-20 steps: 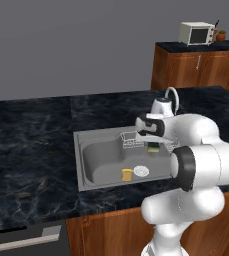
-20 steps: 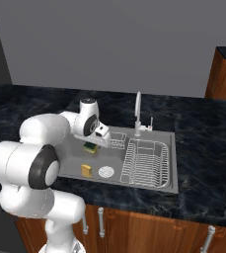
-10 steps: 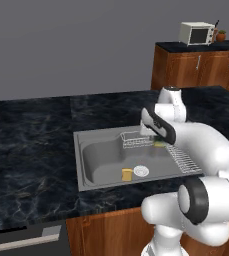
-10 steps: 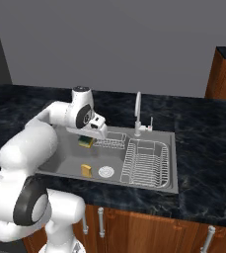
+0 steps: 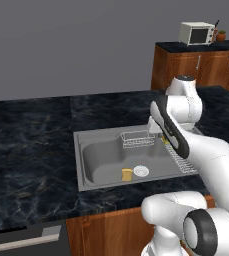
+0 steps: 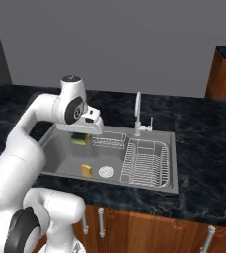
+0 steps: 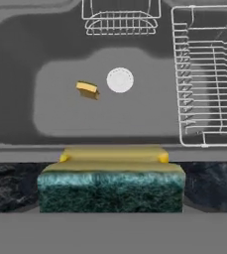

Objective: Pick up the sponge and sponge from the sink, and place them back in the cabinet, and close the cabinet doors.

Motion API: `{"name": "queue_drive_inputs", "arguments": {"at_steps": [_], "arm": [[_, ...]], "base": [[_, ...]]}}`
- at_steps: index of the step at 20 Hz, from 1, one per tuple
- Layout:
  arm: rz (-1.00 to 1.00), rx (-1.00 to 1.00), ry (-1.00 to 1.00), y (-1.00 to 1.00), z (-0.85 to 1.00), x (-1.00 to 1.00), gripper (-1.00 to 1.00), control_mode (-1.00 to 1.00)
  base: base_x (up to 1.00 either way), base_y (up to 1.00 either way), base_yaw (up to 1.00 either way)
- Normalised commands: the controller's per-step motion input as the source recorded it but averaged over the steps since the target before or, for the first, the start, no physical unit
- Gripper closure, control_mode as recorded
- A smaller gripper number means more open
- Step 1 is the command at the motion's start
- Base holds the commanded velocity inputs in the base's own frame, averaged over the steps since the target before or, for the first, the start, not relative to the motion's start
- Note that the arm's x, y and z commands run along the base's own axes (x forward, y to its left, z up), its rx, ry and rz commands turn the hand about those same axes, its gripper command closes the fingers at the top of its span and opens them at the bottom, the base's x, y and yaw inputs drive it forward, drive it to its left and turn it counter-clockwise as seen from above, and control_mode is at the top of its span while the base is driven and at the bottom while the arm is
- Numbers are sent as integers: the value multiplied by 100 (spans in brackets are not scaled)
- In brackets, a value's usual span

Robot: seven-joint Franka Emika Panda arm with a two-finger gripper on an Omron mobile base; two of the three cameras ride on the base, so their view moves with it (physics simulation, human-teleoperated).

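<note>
One sponge [image 7: 87, 90] lies in the sink [image 7: 16, 74] beside the drain [image 7: 120, 80].

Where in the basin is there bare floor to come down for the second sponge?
Bare sink floor lies all around the second sponge, except where the white drain sits close beside it. The wire basket and dish rack crowd the far wall and one side.
</note>
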Motion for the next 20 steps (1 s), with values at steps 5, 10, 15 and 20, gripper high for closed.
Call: {"name": "queue_drive_inputs", "arguments": {"at_steps": [5,10,15,20], "arm": [[5,0,-3,-1,54,-63,100,-100],[5,0,-6,-4,43,-73,100,-100],[1,0,-4,0,48,-61,100,-100],[0,0,-1,0,63,-46,100,-100]], "base": [[0,0,0],[0,0,0],[0,0,0],[0,0,0]]}}
